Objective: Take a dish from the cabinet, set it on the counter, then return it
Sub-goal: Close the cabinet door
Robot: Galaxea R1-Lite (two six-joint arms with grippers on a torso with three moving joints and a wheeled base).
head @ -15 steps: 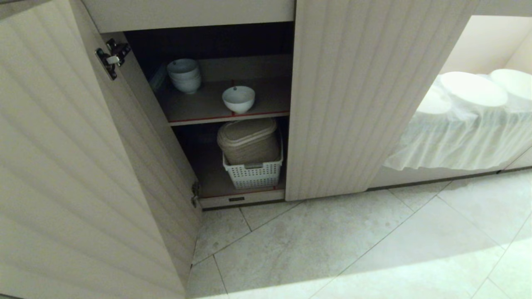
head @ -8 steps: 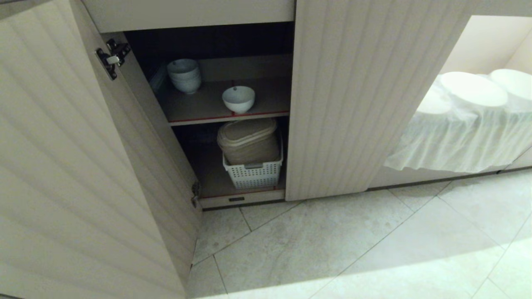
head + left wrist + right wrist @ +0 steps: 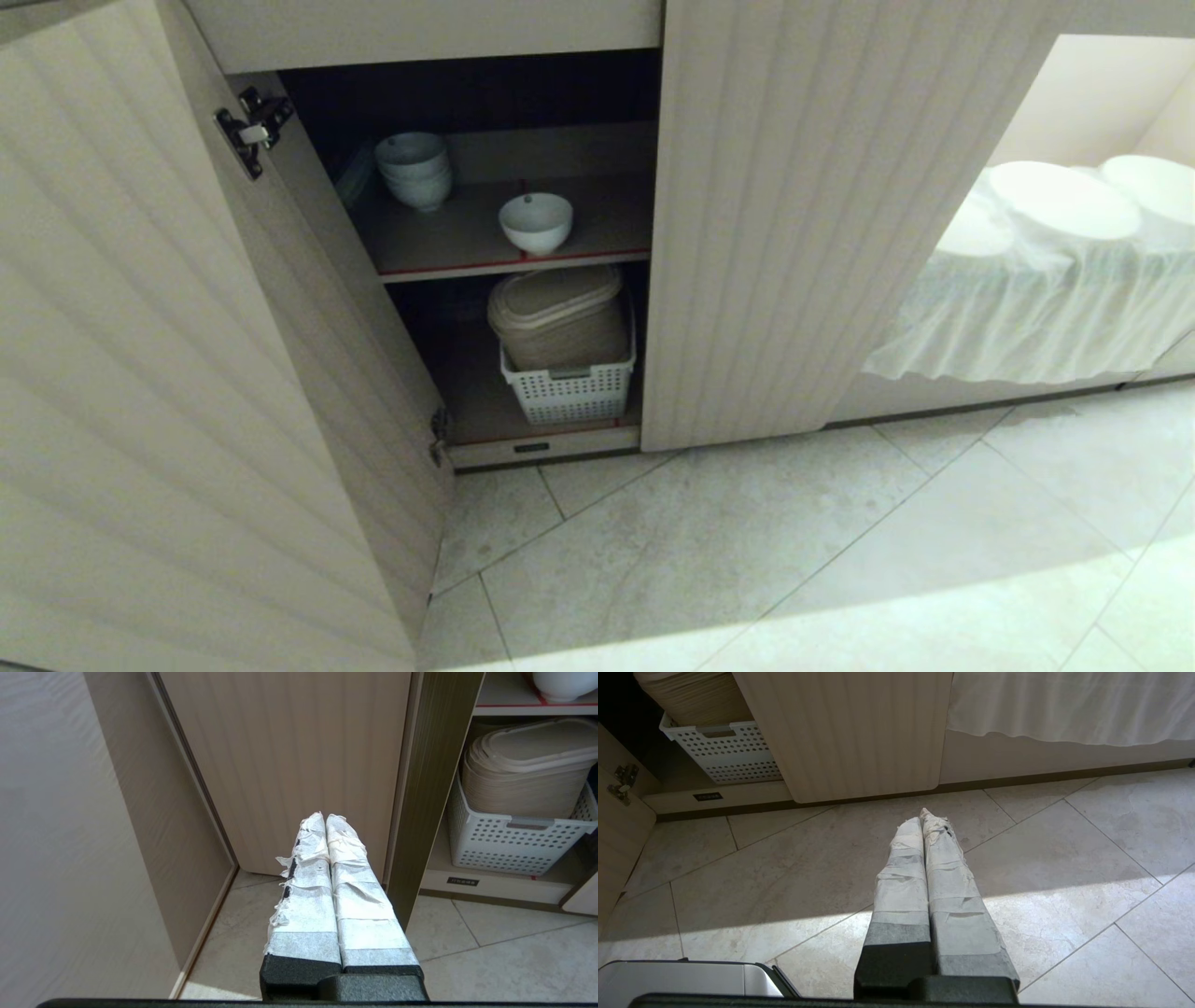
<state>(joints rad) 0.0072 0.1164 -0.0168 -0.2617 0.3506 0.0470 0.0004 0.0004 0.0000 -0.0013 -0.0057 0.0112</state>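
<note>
The dish (image 3: 535, 222), a small white bowl, stands alone near the front edge of the cabinet's upper shelf (image 3: 597, 257); its underside also shows in the left wrist view (image 3: 563, 683). The cabinet's (image 3: 803, 233) left door (image 3: 168, 392) stands wide open, its right door closed. Neither arm appears in the head view. My left gripper (image 3: 325, 817) is shut and empty, low in front of the open door's edge (image 3: 430, 788). My right gripper (image 3: 923, 817) is shut and empty above the floor tiles. The counter is out of view.
A stack of white bowls (image 3: 414, 168) sits at the shelf's back left. Below, a white perforated basket (image 3: 569, 392) holds stacked beige trays (image 3: 558, 313). A niche with draped white cloth (image 3: 1036, 308) lies to the right. Tiled floor (image 3: 747, 560) spreads in front.
</note>
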